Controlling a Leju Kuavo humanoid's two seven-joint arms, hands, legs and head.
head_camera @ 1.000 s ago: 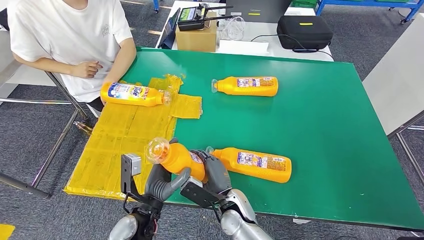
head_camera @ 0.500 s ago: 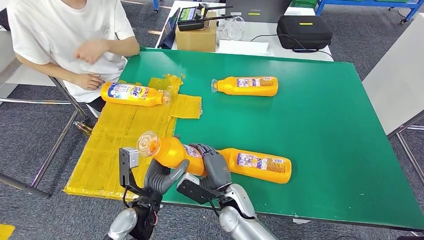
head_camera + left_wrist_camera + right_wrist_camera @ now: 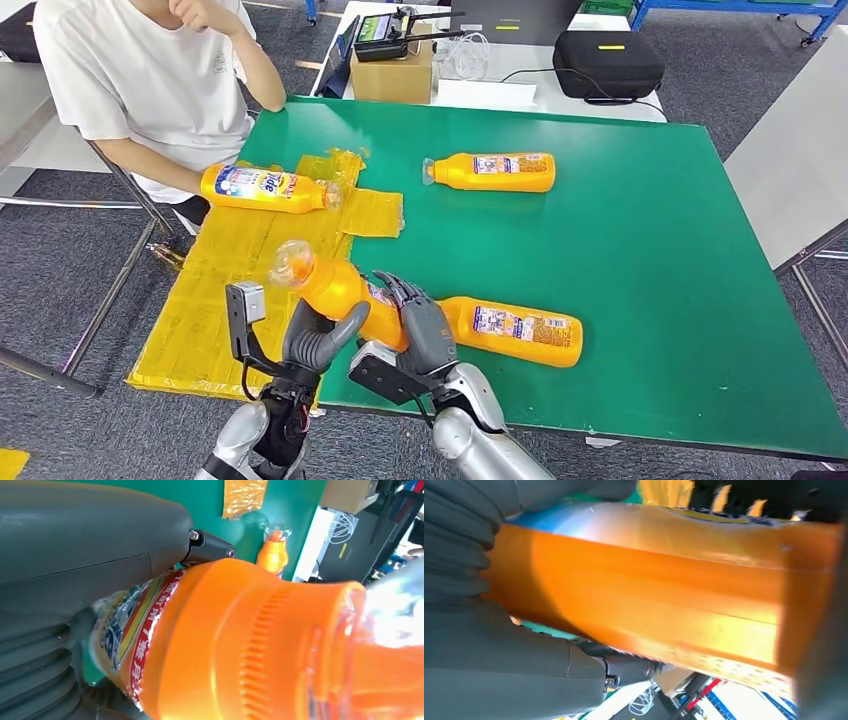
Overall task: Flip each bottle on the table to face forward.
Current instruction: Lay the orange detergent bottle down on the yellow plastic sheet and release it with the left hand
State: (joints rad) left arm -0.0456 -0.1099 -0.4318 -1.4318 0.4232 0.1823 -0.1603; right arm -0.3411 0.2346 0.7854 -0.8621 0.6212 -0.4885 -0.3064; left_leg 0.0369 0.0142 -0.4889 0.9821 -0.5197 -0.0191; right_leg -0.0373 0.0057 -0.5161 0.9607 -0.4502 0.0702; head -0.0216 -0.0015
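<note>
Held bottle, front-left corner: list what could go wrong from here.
1. The held bottle is lifted between the left robot hand and the right robot hand, near the table's front edge; a slip could drop it to the floor.
2. Another bottle lies just beside the right robot hand; setting down could knock it.
3. The yellow sheet underneath is crinkled, so the bottle might settle unevenly.

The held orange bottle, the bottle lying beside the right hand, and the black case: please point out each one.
held orange bottle (image 3: 335, 287), head view, on its shoulder below the cap
lying orange bottle (image 3: 520, 328), head view, on its label
black case (image 3: 608, 62), head view, on its lid
</note>
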